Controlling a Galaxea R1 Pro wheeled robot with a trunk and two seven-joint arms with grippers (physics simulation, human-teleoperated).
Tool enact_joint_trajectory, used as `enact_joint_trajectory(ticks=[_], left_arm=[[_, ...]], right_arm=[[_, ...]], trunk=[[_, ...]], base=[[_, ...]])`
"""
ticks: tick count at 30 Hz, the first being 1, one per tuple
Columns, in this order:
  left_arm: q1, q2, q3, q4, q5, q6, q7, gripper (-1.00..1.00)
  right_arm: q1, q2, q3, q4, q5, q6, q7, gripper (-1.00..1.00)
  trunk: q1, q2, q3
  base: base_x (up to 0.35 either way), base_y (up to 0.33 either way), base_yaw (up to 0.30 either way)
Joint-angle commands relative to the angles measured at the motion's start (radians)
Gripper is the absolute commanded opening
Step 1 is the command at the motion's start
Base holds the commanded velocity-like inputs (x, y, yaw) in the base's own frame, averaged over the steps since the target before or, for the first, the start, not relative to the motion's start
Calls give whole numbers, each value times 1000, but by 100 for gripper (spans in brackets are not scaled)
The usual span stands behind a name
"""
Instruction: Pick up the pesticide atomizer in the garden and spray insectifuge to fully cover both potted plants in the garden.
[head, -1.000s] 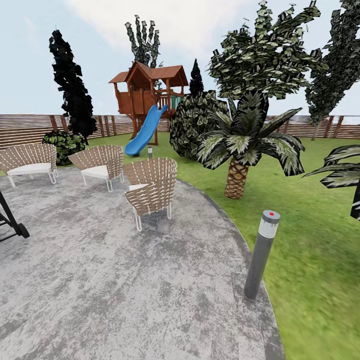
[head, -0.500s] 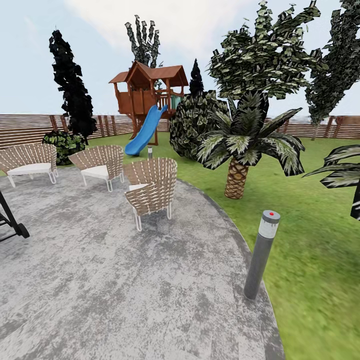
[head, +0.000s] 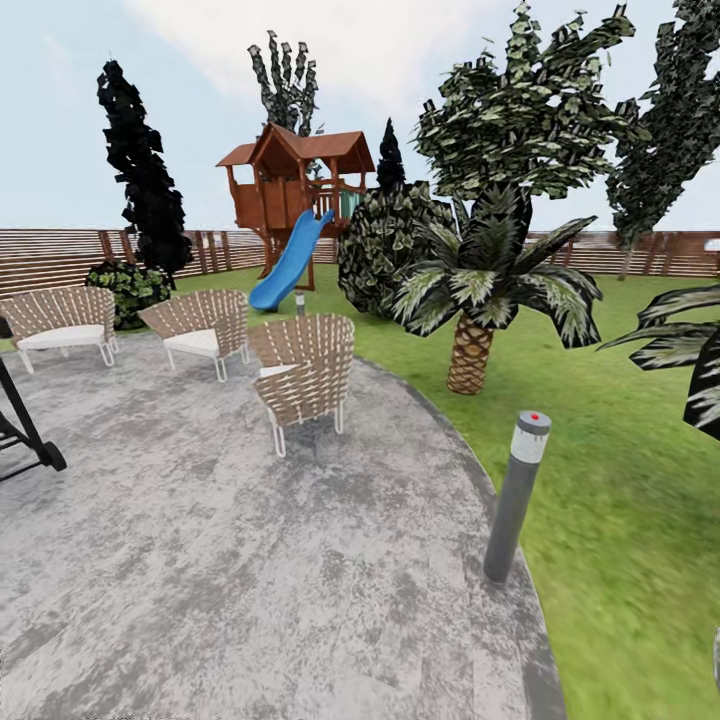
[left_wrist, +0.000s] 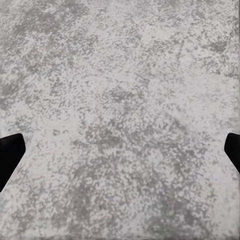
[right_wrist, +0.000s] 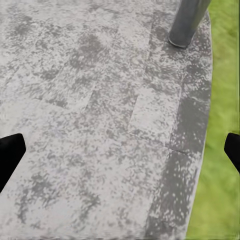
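The garden spreads ahead: a mottled grey paved round (head: 250, 560), green lawn (head: 620, 470) and a brown slatted fence (head: 60, 255) at the back. The pesticide atomizer and both potted plants are out of view. My left gripper (left_wrist: 120, 155) hangs open over bare grey paving, its dark fingertips (left_wrist: 10, 152) far apart with nothing between them. My right gripper (right_wrist: 120, 155) is open too, over the paving's edge where it meets the grass.
Three wicker chairs (head: 300, 375) stand on the paving. A grey bollard light (head: 515, 495) rises at its right rim. A palm (head: 470, 350), a dense shrub (head: 385, 245), and a playhouse with a blue slide (head: 290, 260) stand beyond. A black frame (head: 25, 435) juts in left.
The whole head picture has shifted slightly, so the camera has moved. The bollard sits a little higher and further left, and more striped leaves show at the right edge.
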Motion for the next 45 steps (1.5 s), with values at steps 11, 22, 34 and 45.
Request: enact_joint_trajectory(ticks=[11, 22, 34, 45], left_arm=[[-2, -1, 1, 1, 0, -3, 0, 100], [-2, 7, 1, 1, 0, -3, 0, 100], [-2, 7, 1, -1, 0, -3, 0, 100], [-2, 8, 2, -2, 0, -3, 0, 100]], right_arm=[[-1, 0, -4, 0, -4, -2, -1, 100], [-1, 0, -7, 0, -6, -2, -1, 100], [-1, 0, -8, 0, -7, -2, -1, 100], [-1, 0, -8, 0, -7, -2, -1, 100]], trunk=[[-1, -1, -1], [-1, -1, -1], [-1, -1, -1], [26, -50, -23]], base=[[-266, 216, -261], [-188, 252, -293], [-21, 30, -293], [0, 0, -293]])
